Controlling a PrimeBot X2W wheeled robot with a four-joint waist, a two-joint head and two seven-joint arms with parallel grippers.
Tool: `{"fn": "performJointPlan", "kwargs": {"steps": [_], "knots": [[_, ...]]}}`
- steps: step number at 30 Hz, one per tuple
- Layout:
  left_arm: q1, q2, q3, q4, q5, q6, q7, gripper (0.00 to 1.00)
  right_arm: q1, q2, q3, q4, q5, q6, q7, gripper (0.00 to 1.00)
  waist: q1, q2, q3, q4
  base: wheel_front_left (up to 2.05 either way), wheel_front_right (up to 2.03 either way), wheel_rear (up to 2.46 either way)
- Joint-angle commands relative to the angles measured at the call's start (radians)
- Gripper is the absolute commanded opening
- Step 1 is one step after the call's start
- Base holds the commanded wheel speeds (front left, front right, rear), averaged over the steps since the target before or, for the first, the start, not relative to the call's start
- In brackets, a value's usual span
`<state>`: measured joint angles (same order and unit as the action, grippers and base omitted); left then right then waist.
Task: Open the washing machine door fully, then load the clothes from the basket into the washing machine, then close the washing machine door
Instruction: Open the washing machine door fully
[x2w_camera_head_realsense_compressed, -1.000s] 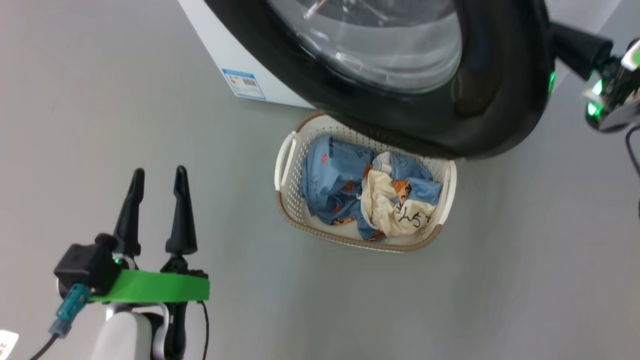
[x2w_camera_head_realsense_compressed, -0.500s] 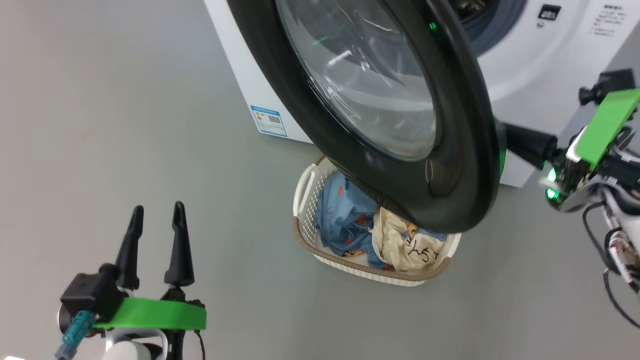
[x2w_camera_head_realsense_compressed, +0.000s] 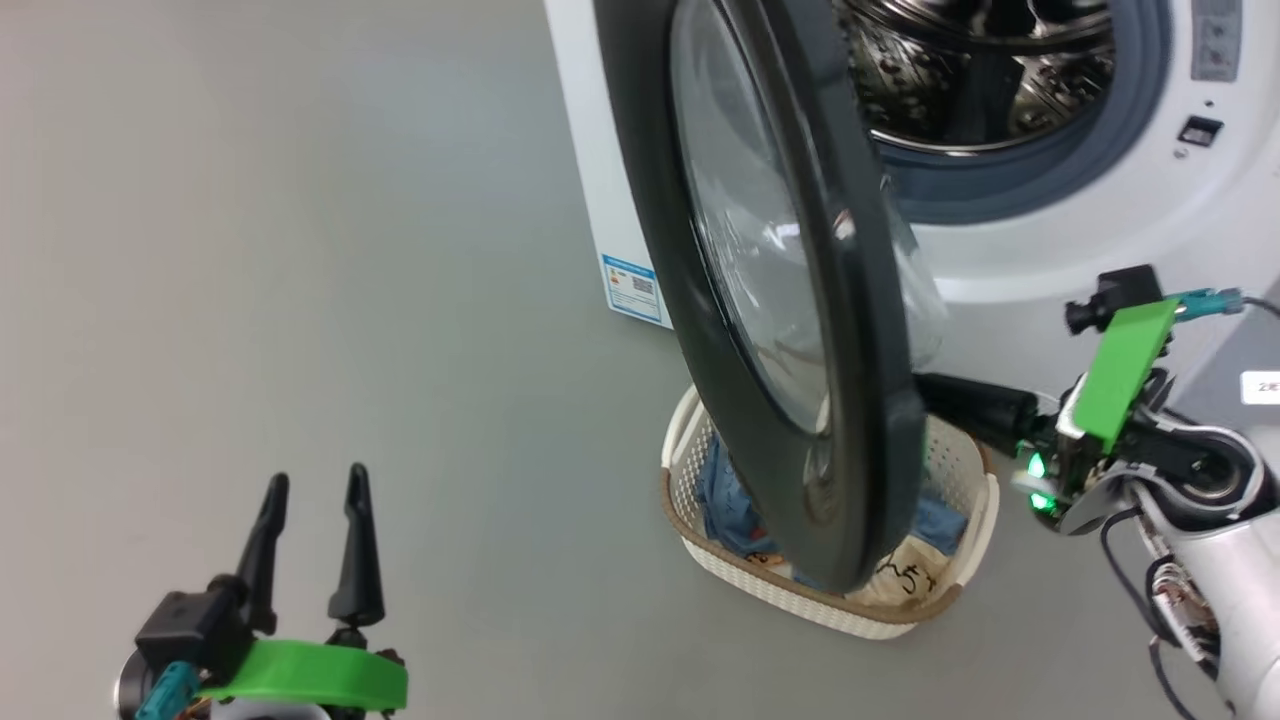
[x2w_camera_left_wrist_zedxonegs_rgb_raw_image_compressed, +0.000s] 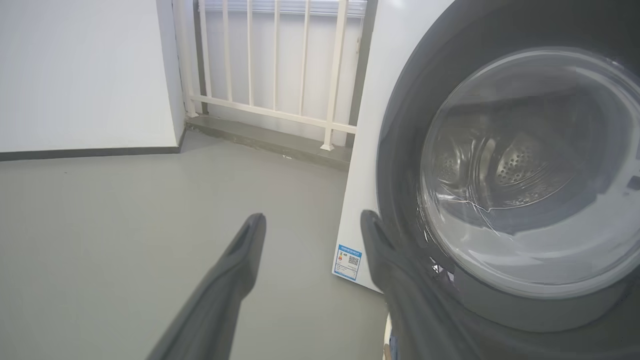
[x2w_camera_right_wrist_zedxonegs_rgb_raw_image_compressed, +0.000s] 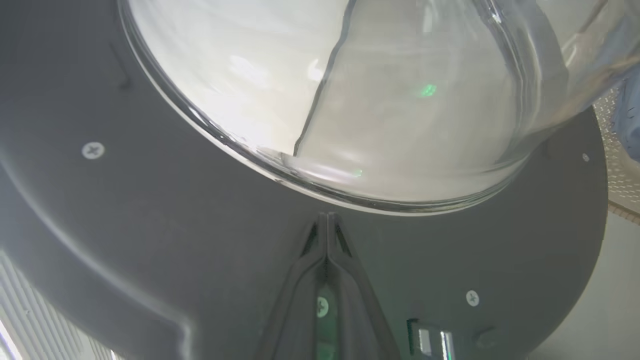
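**Right fingers pinched shut against the inside of the half-open door**

The right gripper (x2w_camera_right_wrist_zedxonegs_rgb_raw_image_compressed: 327, 222) is clenched, its two dark fingers pressed flat together with nothing between them. Their tips lie at the dark grey inner face of the washing machine door (x2w_camera_head_realsense_compressed: 780, 300), just under the bulge of the clear glass bowl; whether they actually press on it cannot be told. In the head view the fingers reach in from the right and their ends are hidden behind the black rim.

The left gripper (x2w_camera_head_realsense_compressed: 312, 478) hangs low at the left with its fingers spread and empty, well apart from everything. Its wrist view looks across grey floor at the outer face of the door.

The door stands upright and nearly edge-on to the head camera. Its hinge side is at the left of the opening and its free edge swings out towards the robot, with the glass bulging back towards the washing machine (x2w_camera_head_realsense_compressed: 1060, 250). The steel drum (x2w_camera_head_realsense_compressed: 980, 70) and grey gasket (x2w_camera_head_realsense_compressed: 1010, 190) are exposed.

A blue label sticker (x2w_camera_head_realsense_compressed: 633, 288) sits low on the white front panel and carries a small code square. Its print is too small to read.

The basket (x2w_camera_head_realsense_compressed: 968, 470) rests on the floor under the door's lower edge, its long axis running across the machine's front. The clothes (x2w_camera_head_realsense_compressed: 728, 498) lie inside, blue at the left and cream with black scribbles at the right.
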<state>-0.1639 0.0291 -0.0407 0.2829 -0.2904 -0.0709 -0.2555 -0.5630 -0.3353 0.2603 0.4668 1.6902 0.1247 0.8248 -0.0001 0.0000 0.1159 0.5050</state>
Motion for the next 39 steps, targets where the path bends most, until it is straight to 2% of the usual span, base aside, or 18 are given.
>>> {"fn": "performJointPlan", "kwargs": {"steps": [1, 13, 27, 36, 37, 38, 39], "knots": [[-0.001, 0.021, 0.047, -0.018, 0.014, 0.003, -0.006, 1.0, 0.01, 0.027, 0.027, -0.041, -0.002, 0.006, 0.017, 0.0, 0.0001, 0.0, -0.032, 0.034, 0.0, 0.0, 0.0], [0.044, 0.021, 0.092, -0.066, 0.006, 0.018, -0.006, 1.0, -0.035, 0.116, 0.073, -0.03, -0.028, 0.006, 0.062, 0.0, 0.0001, 0.0, -0.027, 0.046, 0.0, 0.0, 0.0], [0.043, 0.021, 0.082, -0.063, 0.004, 0.021, -0.006, 1.0, -0.018, 0.125, 0.043, -0.032, -0.04, 0.006, 0.068, 0.0, 0.0001, 0.0, -0.041, 0.039, 0.0, 0.0, 0.0], [0.021, 0.021, 0.046, -0.03, 0.016, 0.007, -0.006, 1.0, 0.046, 0.099, 0.008, -0.096, -0.067, 0.006, 0.032, 0.0, 0.0001, 0.0, -0.07, 0.024, 0.0, 0.0, 0.0], [0.015, 0.021, 0.034, -0.016, 0.019, 0.004, -0.006, 1.0, 0.066, 0.091, -0.005, -0.112, -0.077, 0.006, 0.01, 0.19, 0.0001, 0.0, -0.082, 0.018, 0.0, 0.0, 0.0], [0.013, 0.021, 0.031, -0.009, 0.02, 0.003, -0.006, 1.0, 0.075, 0.09, -0.009, -0.121, -0.08, 0.006, 0.003, 0.34, 0.0001, 0.0, -0.085, 0.012, 0.0, 0.0, 0.0], [0.012, 0.021, 0.031, -0.005, 0.021, 0.002, -0.006, 1.0, 0.082, 0.089, -0.01, -0.131, -0.082, 0.006, 0.0, 0.42, 0.0001, 0.0, -0.087, 0.003, 0.0, 0.0, 0.0]]}}
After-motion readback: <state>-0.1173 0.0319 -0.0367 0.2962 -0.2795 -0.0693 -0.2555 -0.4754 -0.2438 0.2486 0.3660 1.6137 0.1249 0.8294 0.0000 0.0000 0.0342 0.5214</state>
